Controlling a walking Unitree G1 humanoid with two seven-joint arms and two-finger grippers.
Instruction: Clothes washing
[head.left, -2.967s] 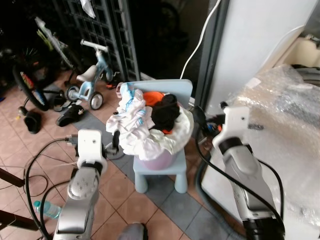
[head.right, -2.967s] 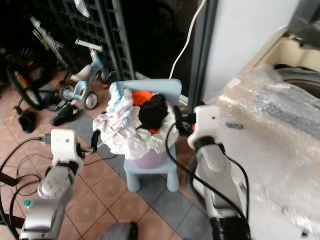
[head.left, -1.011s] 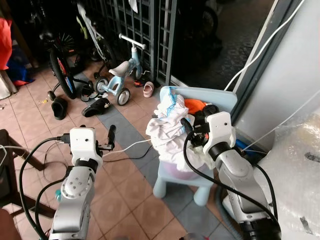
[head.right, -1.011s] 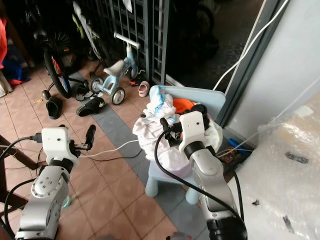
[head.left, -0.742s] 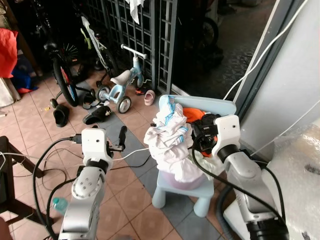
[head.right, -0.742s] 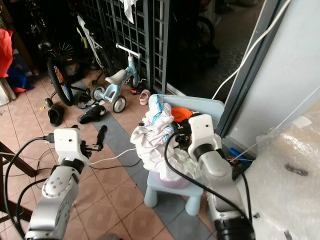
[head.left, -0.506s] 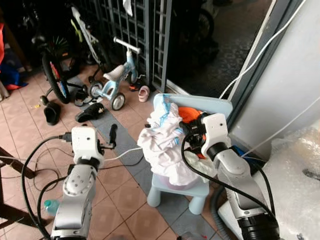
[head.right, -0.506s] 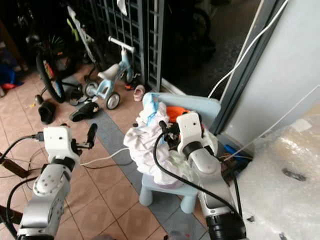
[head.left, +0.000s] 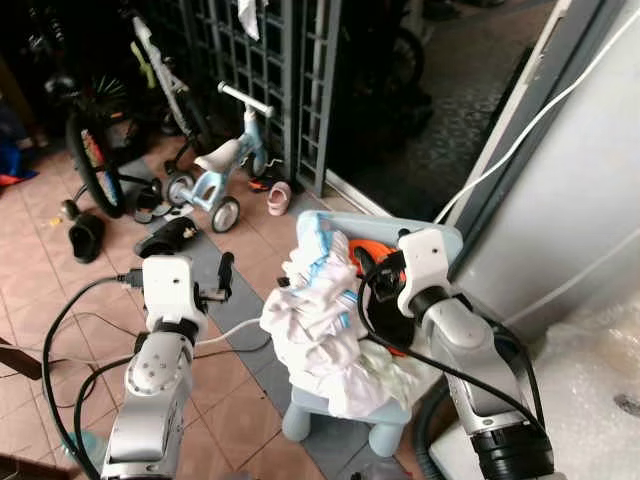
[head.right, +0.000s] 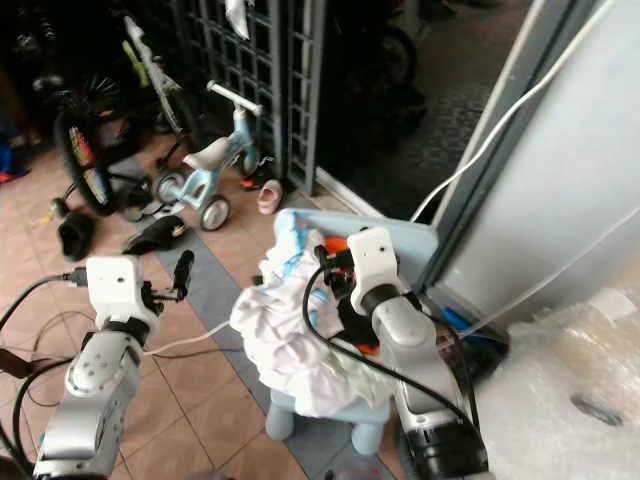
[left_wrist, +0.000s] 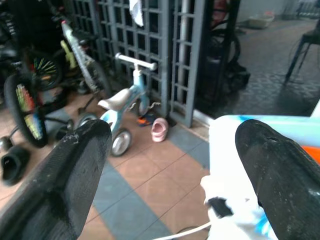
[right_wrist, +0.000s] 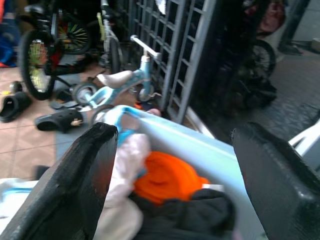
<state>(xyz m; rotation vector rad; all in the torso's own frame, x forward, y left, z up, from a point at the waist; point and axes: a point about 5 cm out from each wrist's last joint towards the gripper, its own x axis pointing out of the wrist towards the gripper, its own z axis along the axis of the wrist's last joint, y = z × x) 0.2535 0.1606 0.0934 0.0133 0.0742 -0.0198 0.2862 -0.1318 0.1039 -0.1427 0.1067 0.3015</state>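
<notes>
1. A home's tiled porch or utility area, by a metal grille (head.left: 300, 60)
2. A child's tricycle (head.left: 225, 165), a bicycle (head.left: 95, 150), and sandals (head.left: 170, 237) lie about
3. A small blue chair (head.left: 395, 330) holds a heap of clothes (head.left: 320, 320)
4. Bubble-wrapped appliance (head.left: 590, 390) at the right

Laundry heap (head.left: 320, 320) hides seat and most of pale blue chair (head.left: 385, 438); only legs, backrest edge visible. Orange garment (right_wrist: 167, 176) and black garment (right_wrist: 187, 217) blurred in right wrist view. Bicycle (head.left: 85, 140) cut by frame's left edge, lost in shadow.
</notes>
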